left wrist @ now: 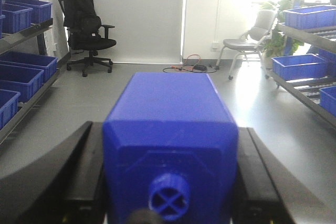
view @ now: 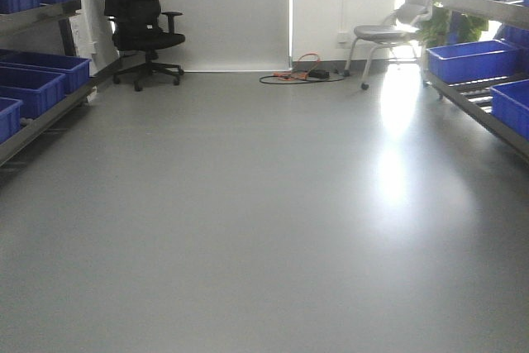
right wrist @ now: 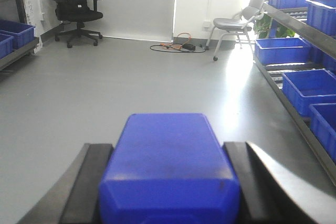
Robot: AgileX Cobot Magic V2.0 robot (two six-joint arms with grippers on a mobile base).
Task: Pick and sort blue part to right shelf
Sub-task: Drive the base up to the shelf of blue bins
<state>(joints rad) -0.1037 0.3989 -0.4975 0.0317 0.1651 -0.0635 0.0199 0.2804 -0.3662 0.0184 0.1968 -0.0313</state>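
Note:
In the right wrist view my right gripper (right wrist: 168, 145) is shut on the blue part (right wrist: 170, 161), a solid-blue block with sloped shoulders; its cap end is cut off by the frame's bottom edge. In the left wrist view my left gripper (left wrist: 170, 127) is shut on a similar blue block (left wrist: 170, 129) with a flat top face and a small round cap (left wrist: 168, 198). Both are held above the grey floor. The right shelf (view: 475, 109), a steel rack with roller tracks and blue bins, runs along the right wall; it also shows in the right wrist view (right wrist: 286, 103). Neither gripper shows in the front view.
A left rack (view: 41, 121) holds blue bins (view: 37, 80). A black office chair (view: 140, 22) and a grey chair (view: 393, 31) stand at the far wall, with cables (view: 297, 76) on the floor between them. Blue bins (view: 471, 59) sit on the right rack.

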